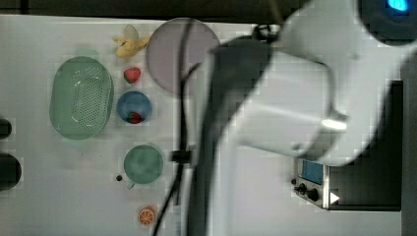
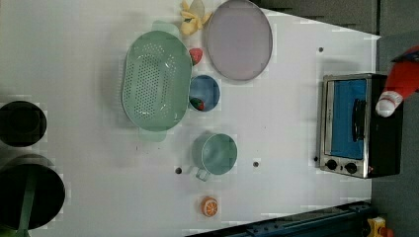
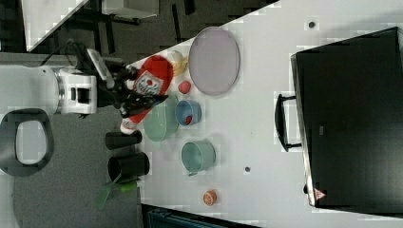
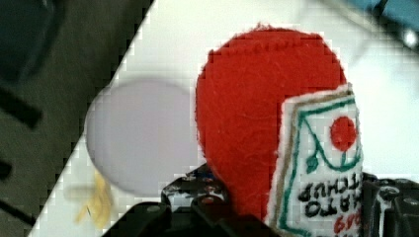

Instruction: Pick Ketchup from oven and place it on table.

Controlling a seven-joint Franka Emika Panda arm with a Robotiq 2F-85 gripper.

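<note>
Gripping Ketchup (image 3: 151, 80) — gripper (image 3: 130, 95) aloft, beside plate (image 3: 215, 61), oven (image 2: 356, 124) shut

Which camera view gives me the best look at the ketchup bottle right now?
The right view: the Ketchup shows there, cap to base, held in the end effector. The wrist view shows its red body and label close up. The left view catches its cap end at the picture's edge.

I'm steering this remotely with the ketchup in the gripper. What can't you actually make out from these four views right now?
- Top view: the arm hides the ketchup and much of the table.
- Left view: the ketchup is cut off by the picture's edge.
- Right view: the gripper sits in front of part of the ketchup.
- Wrist view: the label text is upside down and partly cut off.
</note>
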